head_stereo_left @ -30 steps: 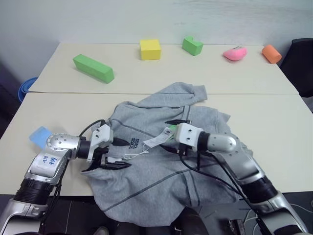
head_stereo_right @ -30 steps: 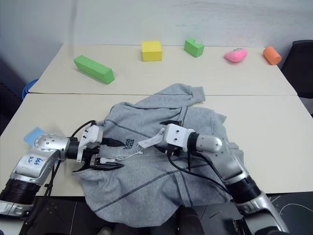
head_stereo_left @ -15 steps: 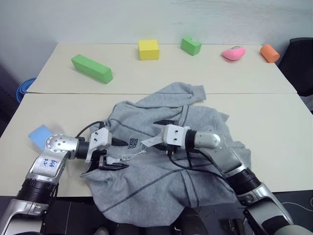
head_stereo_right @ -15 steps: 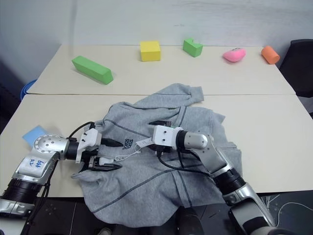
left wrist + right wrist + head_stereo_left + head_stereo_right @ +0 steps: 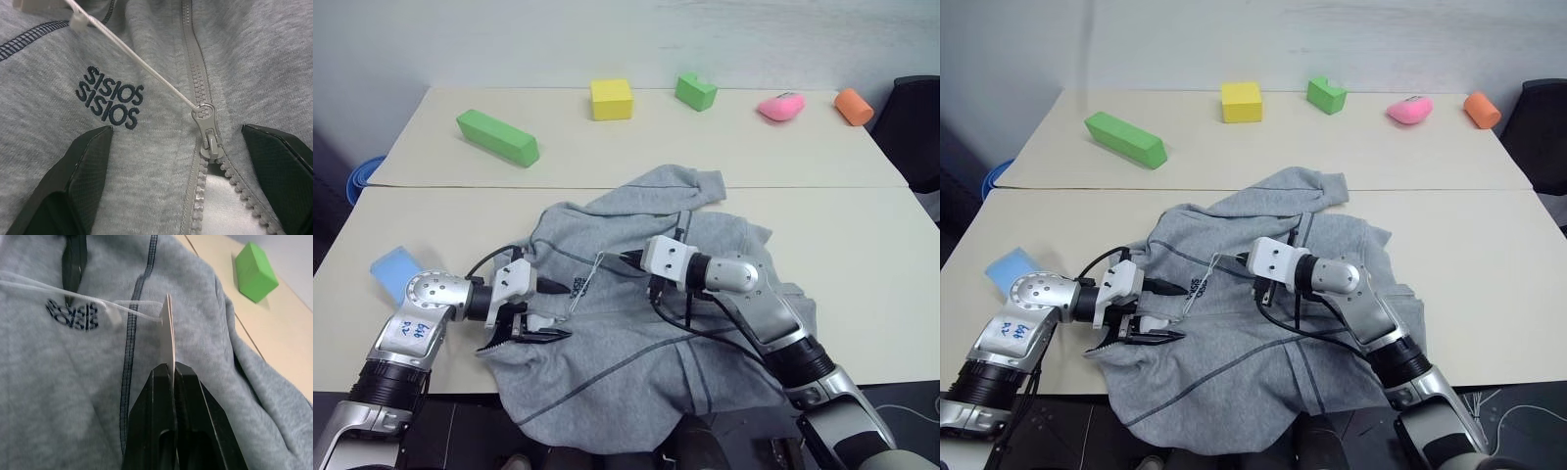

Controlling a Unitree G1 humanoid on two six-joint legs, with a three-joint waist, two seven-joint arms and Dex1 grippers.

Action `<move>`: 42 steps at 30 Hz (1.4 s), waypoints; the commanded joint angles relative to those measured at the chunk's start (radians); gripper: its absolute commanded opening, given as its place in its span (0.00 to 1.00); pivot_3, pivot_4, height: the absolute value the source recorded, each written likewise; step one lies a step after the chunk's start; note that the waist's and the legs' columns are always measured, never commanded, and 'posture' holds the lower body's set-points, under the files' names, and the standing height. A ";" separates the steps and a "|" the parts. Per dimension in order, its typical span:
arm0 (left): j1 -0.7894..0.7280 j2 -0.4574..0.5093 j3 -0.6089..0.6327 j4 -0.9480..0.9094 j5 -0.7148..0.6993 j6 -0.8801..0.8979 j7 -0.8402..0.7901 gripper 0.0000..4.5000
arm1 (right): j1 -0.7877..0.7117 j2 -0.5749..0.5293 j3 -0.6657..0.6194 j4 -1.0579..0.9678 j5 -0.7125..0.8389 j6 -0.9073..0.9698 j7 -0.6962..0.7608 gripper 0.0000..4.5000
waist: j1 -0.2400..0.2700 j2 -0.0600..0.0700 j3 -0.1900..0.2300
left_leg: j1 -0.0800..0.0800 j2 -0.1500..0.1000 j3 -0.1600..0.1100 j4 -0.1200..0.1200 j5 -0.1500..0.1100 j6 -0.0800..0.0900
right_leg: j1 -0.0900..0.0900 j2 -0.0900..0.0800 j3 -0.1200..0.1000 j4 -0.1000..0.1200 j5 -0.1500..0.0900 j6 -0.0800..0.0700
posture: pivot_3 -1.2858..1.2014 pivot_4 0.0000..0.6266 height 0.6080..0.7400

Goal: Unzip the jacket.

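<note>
The grey jacket (image 5: 724, 245) lies crumpled on the near table, zip side up. In the left wrist view its zipper pull (image 5: 208, 132) sits on the zip teeth near the black chest logo (image 5: 110, 100), with white lining showing past it. A thin white string (image 5: 146, 73) runs taut from the pull to a flat tag (image 5: 168, 333). My right gripper (image 5: 628, 259) is shut on that tag, over the jacket's chest. My left gripper (image 5: 558, 310) is open, one finger on each side of the zipper pull, nothing between its fingers (image 5: 78, 181).
On the far table stand a long green block (image 5: 497, 136), a yellow block (image 5: 611, 99), a small green block (image 5: 696, 91), a pink thing (image 5: 780, 106) and an orange thing (image 5: 854, 106). A blue card (image 5: 393, 271) lies left of my left arm.
My right gripper has shut on the tag, which now stands edge-on, and the string has drawn taut. The left gripper has stayed open in place.
</note>
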State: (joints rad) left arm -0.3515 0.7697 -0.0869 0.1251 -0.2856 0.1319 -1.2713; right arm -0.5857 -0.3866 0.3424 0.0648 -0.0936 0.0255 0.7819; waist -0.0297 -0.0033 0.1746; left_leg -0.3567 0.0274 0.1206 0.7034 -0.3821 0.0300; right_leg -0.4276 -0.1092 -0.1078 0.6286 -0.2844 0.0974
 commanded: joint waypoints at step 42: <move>0.080 -0.040 -0.009 0.049 -0.050 -0.054 0.008 1.00 | 0.460 -0.289 -0.905 -0.035 0.292 0.017 -0.402 0.09 | 0.004 0.025 -0.014 | 0.020 0.000 0.003 -0.011 -0.001 0.001 | 0.016 -0.006 0.011 -0.006 -0.001 -0.001 | 0.52 0.24 1.00</move>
State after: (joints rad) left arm -0.3027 0.7300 -0.1036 0.1963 -0.2970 0.0106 -1.2469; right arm -0.1528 -0.6562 -0.5500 0.0917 0.1400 0.0206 0.3184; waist -0.0258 0.0213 0.1605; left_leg -0.3366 0.0273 0.1234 0.6919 -0.3830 0.0313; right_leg -0.4115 -0.1146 -0.0965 0.6226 -0.2852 0.0966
